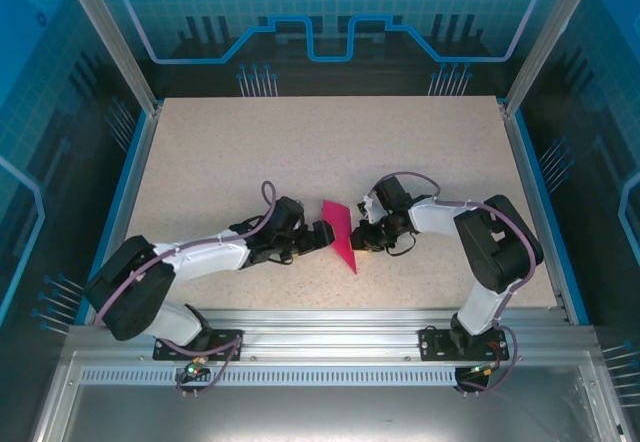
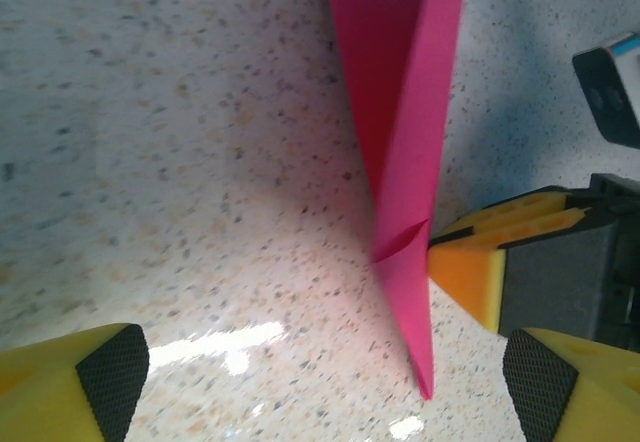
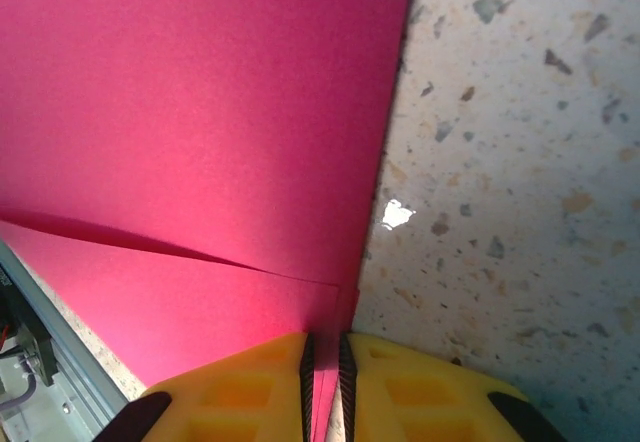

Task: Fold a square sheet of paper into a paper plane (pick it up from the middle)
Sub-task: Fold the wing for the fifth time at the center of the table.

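Note:
The magenta-pink sheet of paper [image 1: 342, 234] is folded into a narrow pointed wedge. It stands on edge on the speckled table [image 1: 300, 152] between the two arms, its tip toward the near edge. My right gripper [image 1: 364, 234] is shut on its right side. In the right wrist view the folded layers [image 3: 200, 112] run between the closed yellow fingers of the right gripper [image 3: 325, 382]. My left gripper [image 1: 318, 238] is just left of the paper and open. In the left wrist view the paper's tip [image 2: 410, 262] lies between the wide-spread pads of the left gripper [image 2: 325, 387], touching neither. The right gripper's fingers [image 2: 480, 262] press it from the right.
A metal rail [image 1: 330, 327] runs along the near edge of the table and holds both arm bases. Blue-lit transparent walls [image 1: 330, 22] enclose the back and sides. Bare table surface extends behind the grippers.

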Motion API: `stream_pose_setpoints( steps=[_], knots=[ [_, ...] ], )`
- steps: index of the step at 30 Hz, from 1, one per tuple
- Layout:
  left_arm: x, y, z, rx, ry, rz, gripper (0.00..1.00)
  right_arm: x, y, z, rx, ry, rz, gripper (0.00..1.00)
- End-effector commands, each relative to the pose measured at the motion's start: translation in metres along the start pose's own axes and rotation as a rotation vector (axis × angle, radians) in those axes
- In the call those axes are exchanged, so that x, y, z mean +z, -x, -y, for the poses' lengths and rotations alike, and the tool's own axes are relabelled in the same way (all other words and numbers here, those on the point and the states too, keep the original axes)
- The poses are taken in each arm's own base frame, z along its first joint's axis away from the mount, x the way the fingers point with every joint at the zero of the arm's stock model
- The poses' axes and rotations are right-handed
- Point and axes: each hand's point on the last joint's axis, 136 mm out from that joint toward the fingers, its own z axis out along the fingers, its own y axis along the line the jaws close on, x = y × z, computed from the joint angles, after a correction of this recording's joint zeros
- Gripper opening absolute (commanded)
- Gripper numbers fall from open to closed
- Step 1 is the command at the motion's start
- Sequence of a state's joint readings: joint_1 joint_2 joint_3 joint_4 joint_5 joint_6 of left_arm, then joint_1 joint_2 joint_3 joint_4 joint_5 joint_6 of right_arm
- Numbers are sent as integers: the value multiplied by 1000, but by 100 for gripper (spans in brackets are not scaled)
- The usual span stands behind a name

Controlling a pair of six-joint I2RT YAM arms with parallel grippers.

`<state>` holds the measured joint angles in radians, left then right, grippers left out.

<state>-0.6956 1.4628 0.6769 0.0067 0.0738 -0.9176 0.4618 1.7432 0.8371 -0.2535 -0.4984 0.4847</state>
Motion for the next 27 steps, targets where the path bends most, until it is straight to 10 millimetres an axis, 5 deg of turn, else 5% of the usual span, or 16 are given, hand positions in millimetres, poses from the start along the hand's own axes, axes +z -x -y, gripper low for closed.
stream_pose_setpoints(
  steps=[1, 18, 27],
  knots=[
    [7, 9, 23, 1, -67, -11, 91, 1, -1, 7, 7, 9, -9, 18],
    [38, 12, 24, -21, -14, -65, 26, -9, 3, 1, -11, 8, 4, 20],
    [33, 14, 27, -48, 1, -65, 7, -40, 7, 1, -131, -95, 134, 32]
  ],
)
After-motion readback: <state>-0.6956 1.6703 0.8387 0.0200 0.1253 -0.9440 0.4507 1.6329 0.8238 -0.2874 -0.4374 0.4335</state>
